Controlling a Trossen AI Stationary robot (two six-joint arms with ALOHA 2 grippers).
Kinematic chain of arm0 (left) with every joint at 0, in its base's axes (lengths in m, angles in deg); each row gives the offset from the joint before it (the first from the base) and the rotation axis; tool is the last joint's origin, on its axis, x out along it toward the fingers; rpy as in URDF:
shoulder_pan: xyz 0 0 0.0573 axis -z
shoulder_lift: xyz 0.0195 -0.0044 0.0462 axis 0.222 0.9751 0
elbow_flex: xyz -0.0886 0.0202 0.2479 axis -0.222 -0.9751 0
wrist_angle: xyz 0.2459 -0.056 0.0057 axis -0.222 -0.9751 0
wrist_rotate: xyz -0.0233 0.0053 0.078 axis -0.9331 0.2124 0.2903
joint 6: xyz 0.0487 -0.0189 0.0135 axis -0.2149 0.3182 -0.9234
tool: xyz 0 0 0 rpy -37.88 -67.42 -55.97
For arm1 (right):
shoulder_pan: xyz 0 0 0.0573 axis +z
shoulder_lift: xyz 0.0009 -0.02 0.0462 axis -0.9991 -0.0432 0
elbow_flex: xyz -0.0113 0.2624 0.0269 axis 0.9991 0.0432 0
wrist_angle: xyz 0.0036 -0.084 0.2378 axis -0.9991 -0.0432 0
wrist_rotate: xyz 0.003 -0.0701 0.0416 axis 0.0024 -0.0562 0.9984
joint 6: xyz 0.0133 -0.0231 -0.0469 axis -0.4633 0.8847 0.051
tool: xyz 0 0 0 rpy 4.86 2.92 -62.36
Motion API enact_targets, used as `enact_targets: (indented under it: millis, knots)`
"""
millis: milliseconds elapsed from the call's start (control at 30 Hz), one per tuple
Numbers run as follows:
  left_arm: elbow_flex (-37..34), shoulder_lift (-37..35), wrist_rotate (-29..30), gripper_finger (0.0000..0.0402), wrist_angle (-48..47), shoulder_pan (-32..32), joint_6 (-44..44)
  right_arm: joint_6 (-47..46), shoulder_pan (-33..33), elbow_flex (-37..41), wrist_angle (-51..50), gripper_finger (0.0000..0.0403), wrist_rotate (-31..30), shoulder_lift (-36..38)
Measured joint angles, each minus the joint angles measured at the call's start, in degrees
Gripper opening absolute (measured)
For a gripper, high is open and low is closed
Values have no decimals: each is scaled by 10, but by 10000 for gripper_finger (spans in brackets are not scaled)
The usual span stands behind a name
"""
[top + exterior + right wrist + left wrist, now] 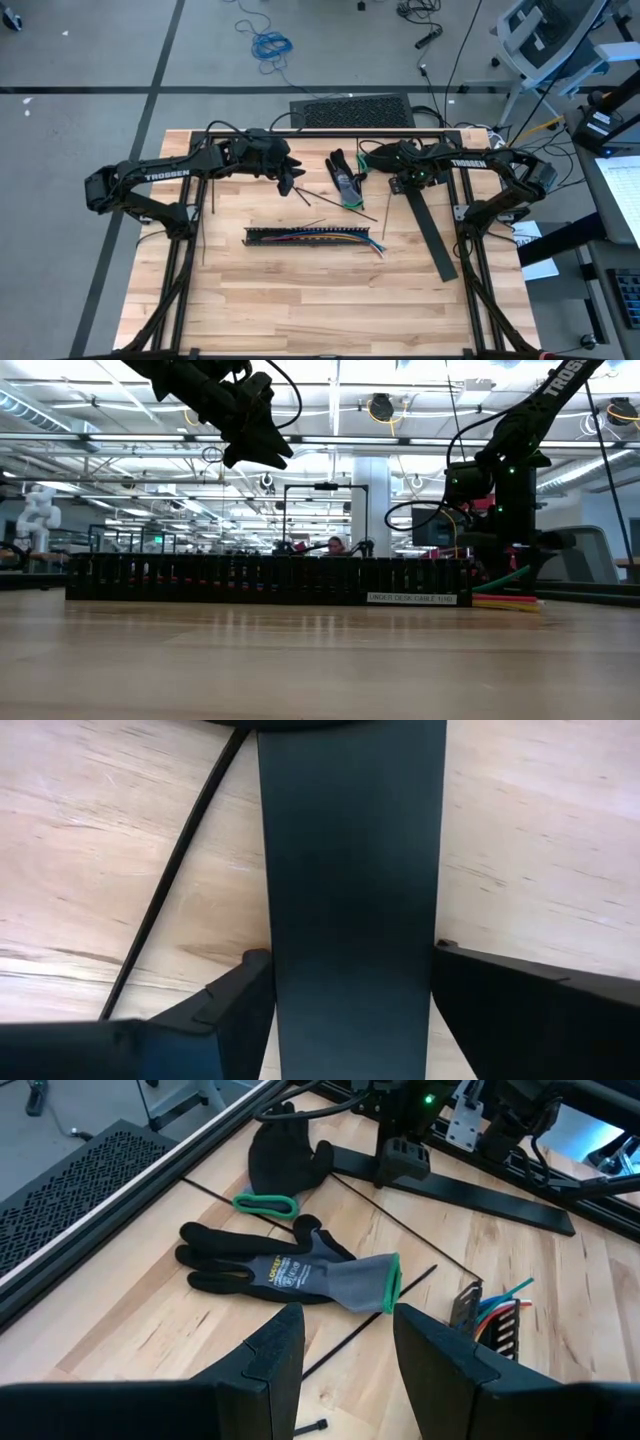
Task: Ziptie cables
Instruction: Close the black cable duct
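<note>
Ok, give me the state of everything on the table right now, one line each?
Black slotted cable rail: flat on table, coloured wires lying in it, ends poking out.
Long flat black cover strip: flat on table, right pincer straddling its end, fingers on either side.
Grey and black work gloves: lying loose.
Thin dark zipties: scattered, unused.
Left pincer: raised, part open, empty.

Past your left gripper [345, 1370], whose two fingers stand apart with nothing between them, you see a grey and black glove [290, 1268] lying flat on the wooden table [130, 1315]. A second black glove [285, 1160] lies beyond it. A thin ziptie [365, 1330] runs beside the first glove, and cables [505, 1302] poke from a black slotted rail [490, 1320].
</note>
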State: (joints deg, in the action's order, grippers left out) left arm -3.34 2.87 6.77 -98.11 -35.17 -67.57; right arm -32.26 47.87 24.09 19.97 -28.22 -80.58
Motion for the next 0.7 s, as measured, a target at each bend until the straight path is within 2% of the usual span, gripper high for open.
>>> enact_targets:
  millis: [400,700]
  knots:
    - [0,0,0,151,0,0,0,3,0,-1,1,241,2,0]
    - [0,0,0,151,0,0,0,20,0,-37,-21,240,12,-5]
